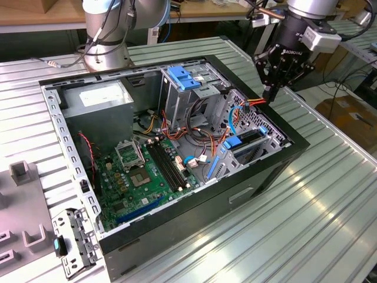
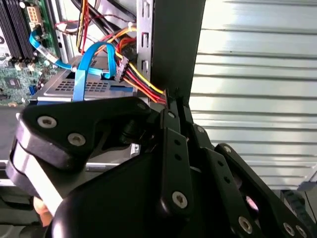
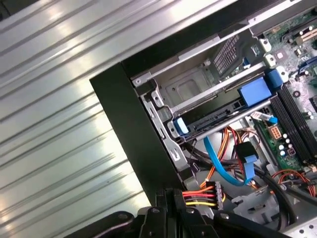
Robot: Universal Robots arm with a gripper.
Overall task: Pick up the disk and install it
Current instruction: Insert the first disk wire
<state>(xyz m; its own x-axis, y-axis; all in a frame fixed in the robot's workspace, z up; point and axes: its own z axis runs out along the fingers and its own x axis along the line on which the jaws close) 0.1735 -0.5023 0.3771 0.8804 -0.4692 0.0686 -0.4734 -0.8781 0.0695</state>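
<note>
**Already seated: one disk, one tool at the case rim**

One open case (image 1: pixel 194 227) lies on the ribbed desk (image 1: pixel 330 194). One disk (image 1: pixel 246 139) sits in the lower bay at the case's front end. In the first wrist view it (image 3: pixel 218 118) shows edge-on between its blue rails. One blue latch (image 1: pixel 185 79) tops the taller cage, deeper inside the case. One grey power box (image 1: pixel 97 97) fills the case's far corner. One bundle of red, yellow and orange wires (image 3: pixel 198 194) and one pale blue cable (image 3: pixel 218 163) run inside the case's front rim, near the disk. One metal bracket (image 1: pixel 73 242) with a blue tab lies on the desk just outside the case's near corner.

One arm (image 1: pixel 106 35) has its base beyond the case's far side. Its wrist hangs over the middle of the case's front edge, with the tool (image 1: pixel 273 93) pointing down at the rim. In both wrist views the tool (image 2: pixel 172 96) (image 3: pixel 171 194) has its fingers nearly closed. The wires are pinched between the tips.
</note>
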